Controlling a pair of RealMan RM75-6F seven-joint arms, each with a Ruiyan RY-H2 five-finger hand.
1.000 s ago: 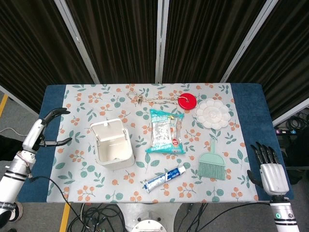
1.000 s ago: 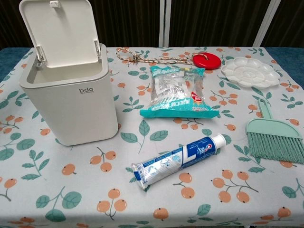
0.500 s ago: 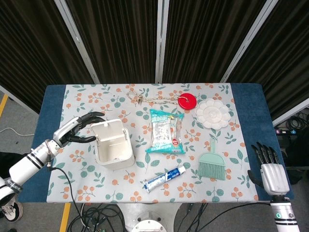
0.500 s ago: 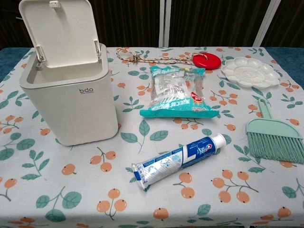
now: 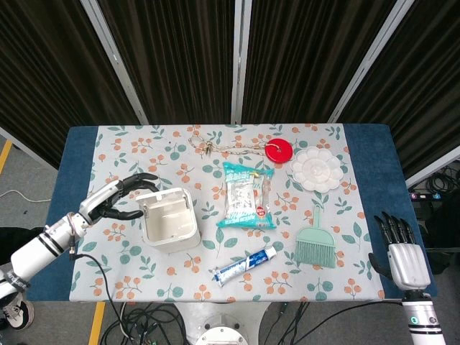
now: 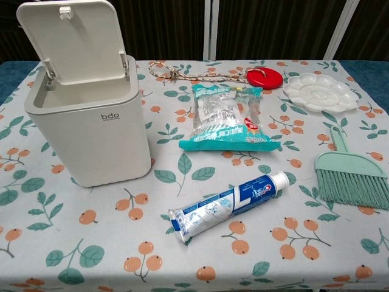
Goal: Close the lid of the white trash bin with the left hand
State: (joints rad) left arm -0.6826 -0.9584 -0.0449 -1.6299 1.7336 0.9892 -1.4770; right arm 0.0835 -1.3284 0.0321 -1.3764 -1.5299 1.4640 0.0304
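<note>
The white trash bin (image 5: pixel 169 228) (image 6: pixel 91 131) stands on the left part of the table. Its lid (image 6: pixel 73 42) is raised on the rear hinge and leans slightly forward over the opening. In the head view my left hand (image 5: pixel 118 198) is just left of and behind the lid (image 5: pixel 164 195). Its spread fingers reach the lid's back and hold nothing. The chest view does not show this hand. My right hand (image 5: pixel 402 251) rests beyond the table's front right corner, fingers apart and empty.
A snack bag (image 5: pixel 246 195) lies right of the bin, with a toothpaste tube (image 5: pixel 244 264) in front of it. A green brush (image 5: pixel 316 241), a white palette (image 5: pixel 317 169) and a red disc (image 5: pixel 278 151) on a rope lie further right and back.
My left hand came in from the table's left edge to the back of the lid. The lid has tipped a little forward from its upright position. The right hand has not moved.
</note>
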